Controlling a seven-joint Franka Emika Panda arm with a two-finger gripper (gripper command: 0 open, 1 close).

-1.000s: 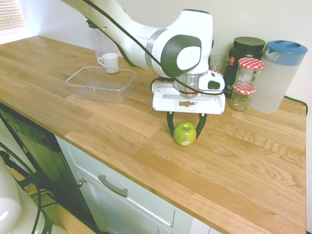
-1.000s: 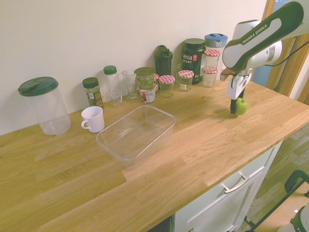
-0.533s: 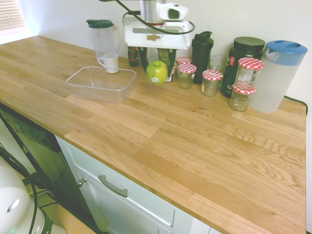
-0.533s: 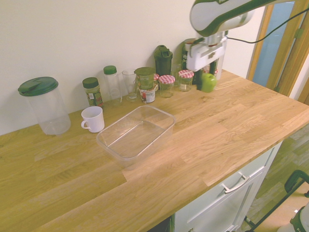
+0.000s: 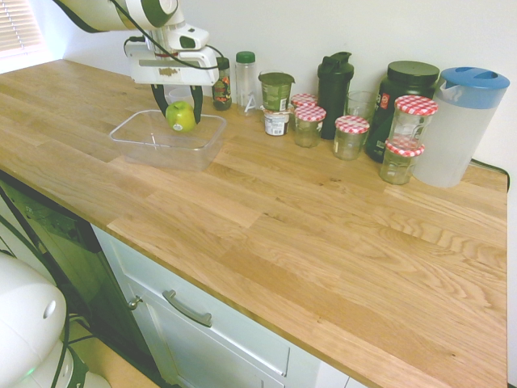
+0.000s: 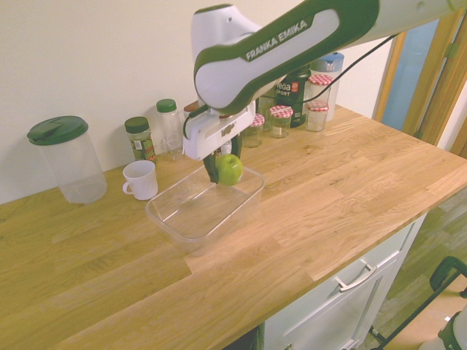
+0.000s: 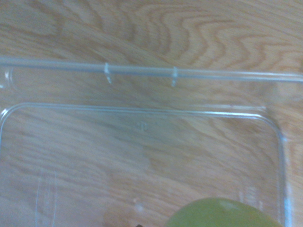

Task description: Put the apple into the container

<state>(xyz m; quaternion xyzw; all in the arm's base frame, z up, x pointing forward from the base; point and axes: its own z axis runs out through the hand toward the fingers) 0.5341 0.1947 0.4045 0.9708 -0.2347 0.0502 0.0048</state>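
Carried from beside the jars, the apple (image 5: 181, 116) now hung clamped in the tool (image 5: 179, 106) over the empty container (image 5: 161, 143).

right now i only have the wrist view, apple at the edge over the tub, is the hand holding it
Observer: Yes. The hand is shut on the apple, one finger on each side.
Operator: is it down on the tub floor
Observer: It doesn't look so. In the second exterior view the apple hangs about level with the rim of the tub, near the end nearest the jars.
Operator: anything close by outside the tub
Observer: A white mug stands on the counter on the wall side of the tub, apart from it.
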